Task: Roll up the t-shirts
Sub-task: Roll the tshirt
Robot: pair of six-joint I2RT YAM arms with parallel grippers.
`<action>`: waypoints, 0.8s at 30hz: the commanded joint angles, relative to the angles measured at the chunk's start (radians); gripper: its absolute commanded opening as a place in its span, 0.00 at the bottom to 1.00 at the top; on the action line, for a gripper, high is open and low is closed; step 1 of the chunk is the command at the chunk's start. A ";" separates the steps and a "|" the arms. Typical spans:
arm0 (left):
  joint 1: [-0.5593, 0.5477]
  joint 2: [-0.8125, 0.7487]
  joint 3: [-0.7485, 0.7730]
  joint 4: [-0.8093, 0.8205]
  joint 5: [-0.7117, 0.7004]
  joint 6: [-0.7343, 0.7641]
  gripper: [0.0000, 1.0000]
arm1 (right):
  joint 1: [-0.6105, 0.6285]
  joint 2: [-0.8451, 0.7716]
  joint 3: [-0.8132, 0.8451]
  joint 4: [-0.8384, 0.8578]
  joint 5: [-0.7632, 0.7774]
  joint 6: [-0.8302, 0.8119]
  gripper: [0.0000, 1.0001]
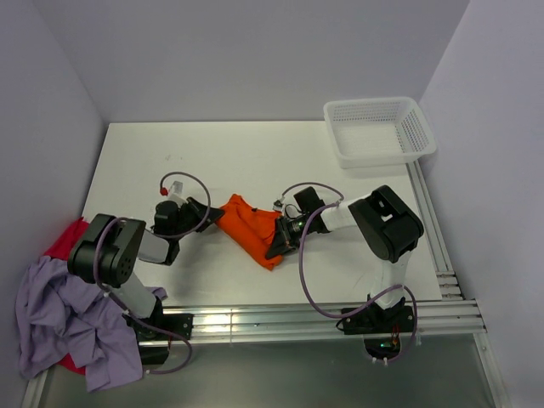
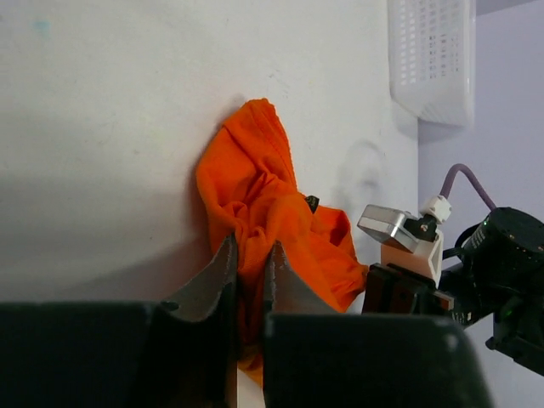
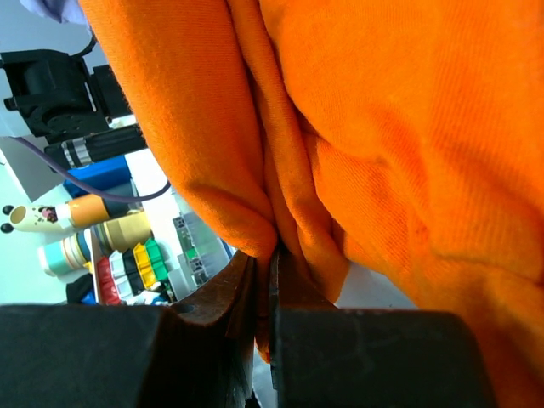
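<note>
Starting at the bottom of the top view, I see a lavender t-shirt (image 1: 59,319) heaped at lower left, hanging off the edge of the white surface (image 1: 212,157). A red t-shirt (image 1: 68,238) pokes out from behind it.

Just beyond, mid-frame, the orange t-shirt (image 1: 251,228) lies bunched on the surface between my two arms, running from upper left to lower right. My left claw (image 1: 208,214) meets its left end. In the left wrist view that claw (image 2: 251,280) is closed almost fully, with a fold of the orange t-shirt (image 2: 263,204) pinched between its fingers (image 2: 223,274).

My right claw (image 1: 276,242) is at the shirt's lower right end. In the right wrist view it (image 3: 265,280) is clamped nearly shut on a crease of the orange cloth (image 3: 408,127), which fills most of the frame.

Farthest off, at upper right, a white mesh basket (image 1: 378,129) sits on the surface, well apart from the shirt.
</note>
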 commanded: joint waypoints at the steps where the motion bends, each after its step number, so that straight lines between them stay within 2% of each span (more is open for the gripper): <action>1: -0.023 -0.104 0.075 -0.216 -0.108 0.099 0.06 | 0.006 -0.005 0.017 -0.030 0.063 -0.037 0.04; 2: -0.039 -0.145 0.088 -0.262 -0.125 0.108 0.10 | 0.006 -0.005 0.019 -0.033 0.065 -0.037 0.04; 5: -0.071 -0.202 0.157 -0.450 -0.194 0.141 0.08 | 0.006 -0.002 0.034 -0.050 0.066 -0.047 0.11; 6: -0.079 -0.208 0.192 -0.490 -0.208 0.144 0.07 | 0.006 -0.008 0.037 -0.050 0.071 -0.050 0.24; 7: -0.086 -0.213 0.210 -0.583 -0.232 0.144 0.07 | 0.006 -0.016 0.042 -0.050 0.077 -0.055 0.33; 9: -0.099 -0.201 0.264 -0.664 -0.243 0.145 0.06 | 0.008 -0.039 0.045 -0.074 0.124 -0.061 0.51; 11: -0.103 -0.179 0.287 -0.733 -0.251 0.141 0.05 | 0.009 -0.085 0.061 -0.124 0.181 -0.081 0.60; 12: -0.103 -0.175 0.301 -0.748 -0.254 0.141 0.04 | 0.011 -0.105 0.071 -0.146 0.212 -0.107 0.71; 18: -0.105 -0.156 0.342 -0.822 -0.255 0.148 0.03 | 0.085 -0.257 0.132 -0.281 0.561 -0.191 0.79; 19: -0.105 -0.155 0.347 -0.826 -0.254 0.150 0.03 | 0.132 -0.280 0.152 -0.292 0.712 -0.204 0.80; 24: -0.105 -0.130 0.368 -0.850 -0.220 0.154 0.03 | 0.353 -0.358 0.213 -0.338 1.130 -0.302 0.86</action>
